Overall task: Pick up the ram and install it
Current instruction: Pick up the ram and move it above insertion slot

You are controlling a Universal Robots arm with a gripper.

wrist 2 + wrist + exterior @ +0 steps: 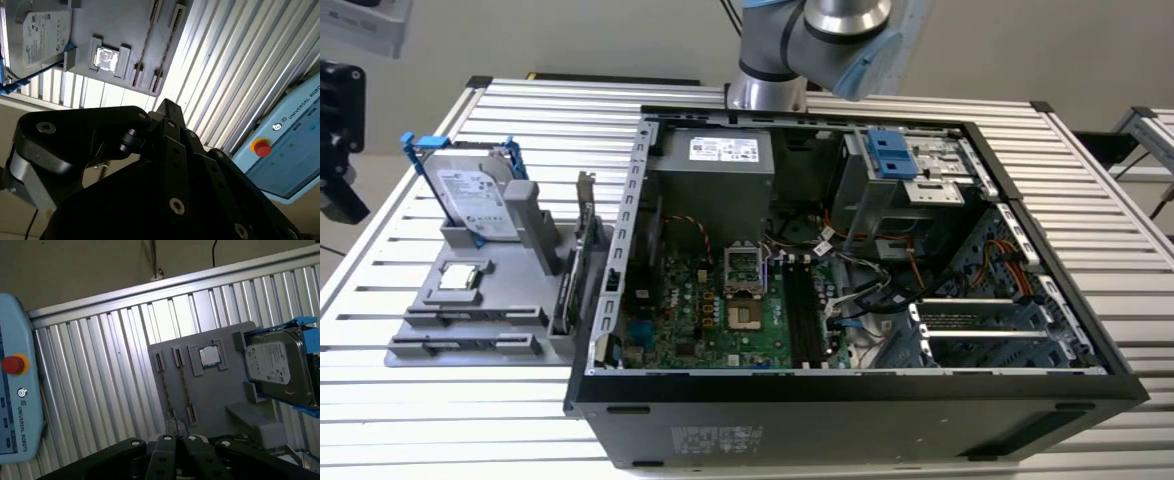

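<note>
Ram (567, 288) stands on edge in gray holder (454, 322) slot on desk (400, 400), beside open PC case (854, 400): upright, likely so top edge is free for grasping. Both wrist views look down on holder. Jaws: closed.

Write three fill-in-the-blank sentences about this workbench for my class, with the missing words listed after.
The hard drive sits in a frame coloured ____.
The grey holder stands to the exterior view's ____ of the open computer case.
The round button on the pale blue pendant in the second wrist view is ____.
Missing words: blue; left; red.
</note>
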